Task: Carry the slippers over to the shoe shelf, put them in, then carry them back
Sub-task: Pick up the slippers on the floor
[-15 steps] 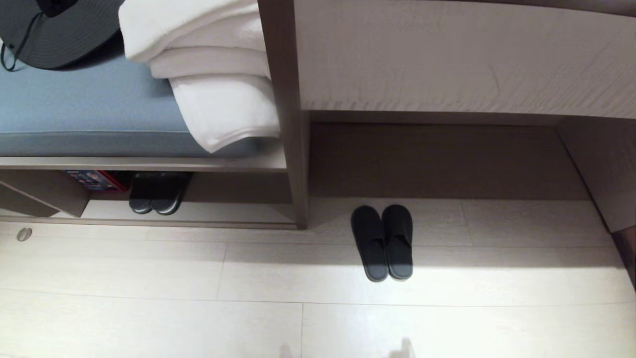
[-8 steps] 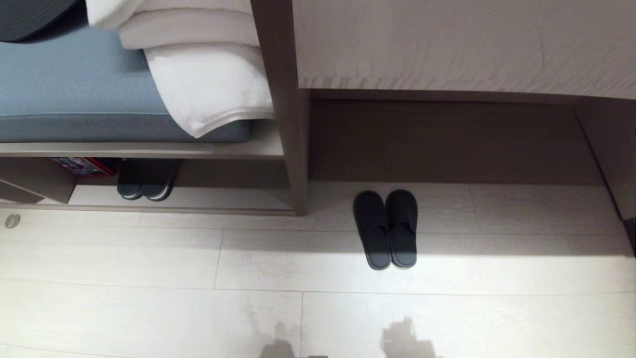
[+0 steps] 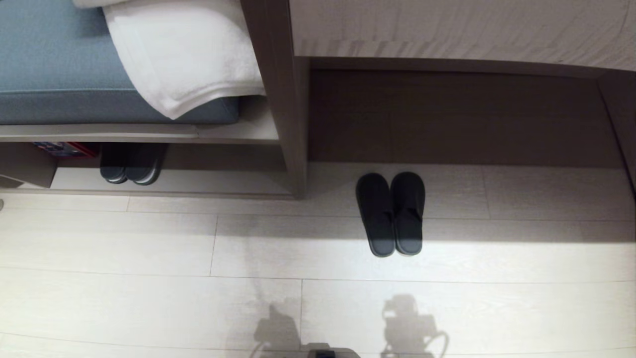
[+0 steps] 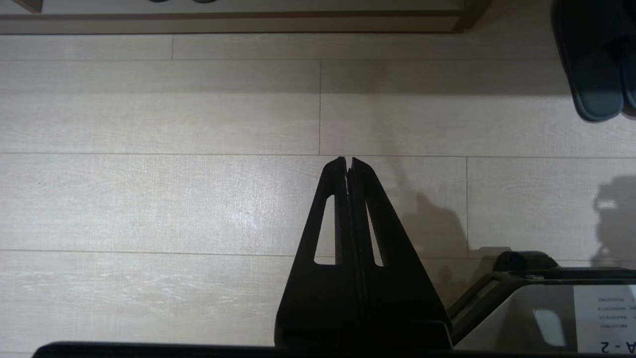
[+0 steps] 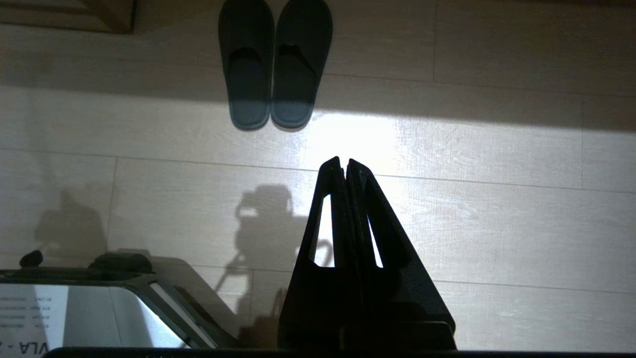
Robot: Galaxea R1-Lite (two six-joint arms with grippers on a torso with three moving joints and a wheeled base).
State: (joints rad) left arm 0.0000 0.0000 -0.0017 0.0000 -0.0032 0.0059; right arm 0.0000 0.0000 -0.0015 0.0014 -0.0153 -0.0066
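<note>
The slippers (image 3: 391, 214), a flat dark grey pair, lie side by side on the pale floor, toes toward the dark panel under the desk. The right wrist view shows the slippers (image 5: 276, 64) ahead of my right gripper (image 5: 343, 161), which is shut, empty and well short of them. My left gripper (image 4: 349, 160) is also shut and empty over bare floor, with one slipper (image 4: 591, 64) at that view's edge. The shoe shelf belongs to the low pale-wood unit (image 3: 218, 183) under the cushioned bench; I cannot tell which cubby it is. Neither gripper shows in the head view.
Another dark pair with whitish soles (image 3: 130, 166) sits in the low cubby beside a red box (image 3: 64, 148). White towels (image 3: 184, 54) hang over the blue cushion (image 3: 49, 64). A brown upright post (image 3: 283, 99) divides bench from desk (image 3: 447, 27). My base (image 3: 325, 353) shows at the bottom.
The whole head view has shifted: furniture and slippers sit higher in the picture and the arms' shadows have come into view. The camera moved, not the things.
</note>
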